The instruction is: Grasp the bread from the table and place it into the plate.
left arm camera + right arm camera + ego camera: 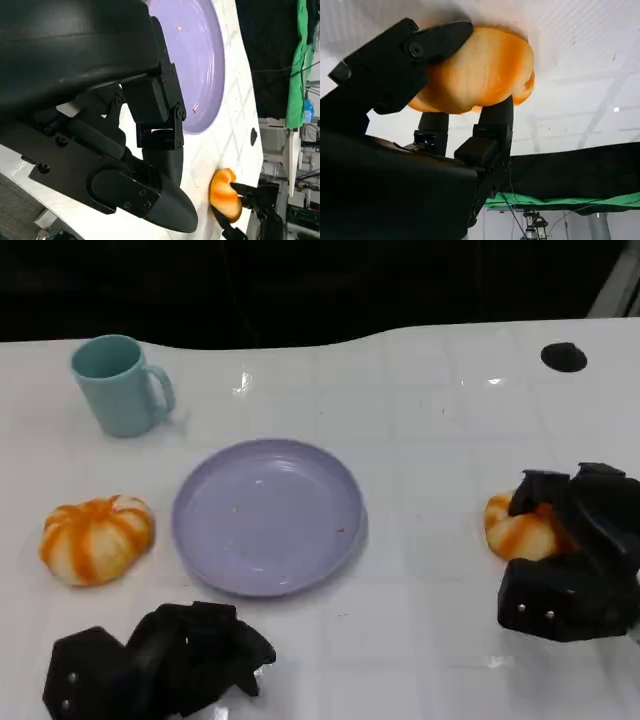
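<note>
Lab: green backdrop [555,202], tripod [534,226]

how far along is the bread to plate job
Early stage. Done: the right hand has its fingers around one bread roll, as the right wrist view shows closely. In hand: that grasp; the roll looks still at table level. Left: carrying it to the purple plate, which holds nothing. The left hand rests idle.

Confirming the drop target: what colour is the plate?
Plain lavender-purple plate, with a few small specks on it; clearest in the head view.
</note>
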`<state>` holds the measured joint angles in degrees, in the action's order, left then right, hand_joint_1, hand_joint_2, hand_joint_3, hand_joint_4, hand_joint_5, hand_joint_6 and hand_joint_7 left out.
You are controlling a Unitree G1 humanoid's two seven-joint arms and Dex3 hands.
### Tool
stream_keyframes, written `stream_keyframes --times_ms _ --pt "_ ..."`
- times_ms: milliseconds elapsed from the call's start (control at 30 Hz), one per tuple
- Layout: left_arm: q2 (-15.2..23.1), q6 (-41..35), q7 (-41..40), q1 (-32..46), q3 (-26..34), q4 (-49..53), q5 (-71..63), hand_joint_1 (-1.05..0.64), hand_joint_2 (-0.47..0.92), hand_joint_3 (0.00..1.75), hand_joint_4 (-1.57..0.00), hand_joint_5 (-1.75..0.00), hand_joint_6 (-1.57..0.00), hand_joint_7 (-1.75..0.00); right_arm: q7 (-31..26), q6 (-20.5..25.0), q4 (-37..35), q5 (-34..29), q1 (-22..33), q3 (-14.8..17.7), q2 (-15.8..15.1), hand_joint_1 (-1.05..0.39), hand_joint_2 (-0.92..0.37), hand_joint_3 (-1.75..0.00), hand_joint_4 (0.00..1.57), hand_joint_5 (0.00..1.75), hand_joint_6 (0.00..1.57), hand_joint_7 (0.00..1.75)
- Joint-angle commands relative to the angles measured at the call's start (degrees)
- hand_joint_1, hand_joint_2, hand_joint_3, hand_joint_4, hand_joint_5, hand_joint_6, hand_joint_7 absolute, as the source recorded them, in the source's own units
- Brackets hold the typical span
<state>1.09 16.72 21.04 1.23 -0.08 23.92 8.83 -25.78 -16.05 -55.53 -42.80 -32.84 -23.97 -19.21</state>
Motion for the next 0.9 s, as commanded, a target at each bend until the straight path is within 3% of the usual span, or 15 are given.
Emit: stream_keyframes --times_ms 33,333,433,767,900 --pt "0.64 -0.24 -0.54 0.35 0.17 0.2 -0.58 -1.05 0.83 0.0 -0.9 -1.49 -1.39 -0.6 -2.61 -1.49 -1.73 1.31 0.0 0.36 0.23 -0.05 -0.59 -0.75 0.83 1.75 0.74 1.53" --pt "0.56 0.06 -0.42 -0.39 0.41 1.09 -0.79 -1.05 0.84 0.01 -0.9 -1.49 -1.39 -0.6 -7.88 -6.7 1.15 1.11 -0.03 -0.06 0.14 0.0 -0.44 -1.0 0.9 1.75 0.76 1.64" --pt "0.47 0.0 -0.42 -0.51 0.44 1.23 -0.73 -1.05 0.84 0.01 -0.9 -1.49 -1.39 -0.6 -9.11 -9.35 3.32 1.35 0.36 0.13 0.18 0.0 -0.36 -1.17 0.94 1.75 0.82 1.61" --pt "0.11 0.14 -0.79 -0.42 0.45 1.03 -0.86 -1.05 0.84 0.01 -0.9 -1.5 -1.39 -0.6 -5.65 -12.08 12.28 3.67 1.63 1.07 2.55 -0.01 -0.21 -1.44 0.99 1.75 0.83 1.63" --pt "0.08 -0.13 -0.57 -0.34 0.39 0.76 -0.76 -1.05 0.83 0.0 -0.9 -1.5 -1.39 -0.6 -3.71 -12.55 14.71 4.08 1.28 0.69 4.42 -0.01 -0.19 -1.47 0.99 1.75 0.83 1.61"
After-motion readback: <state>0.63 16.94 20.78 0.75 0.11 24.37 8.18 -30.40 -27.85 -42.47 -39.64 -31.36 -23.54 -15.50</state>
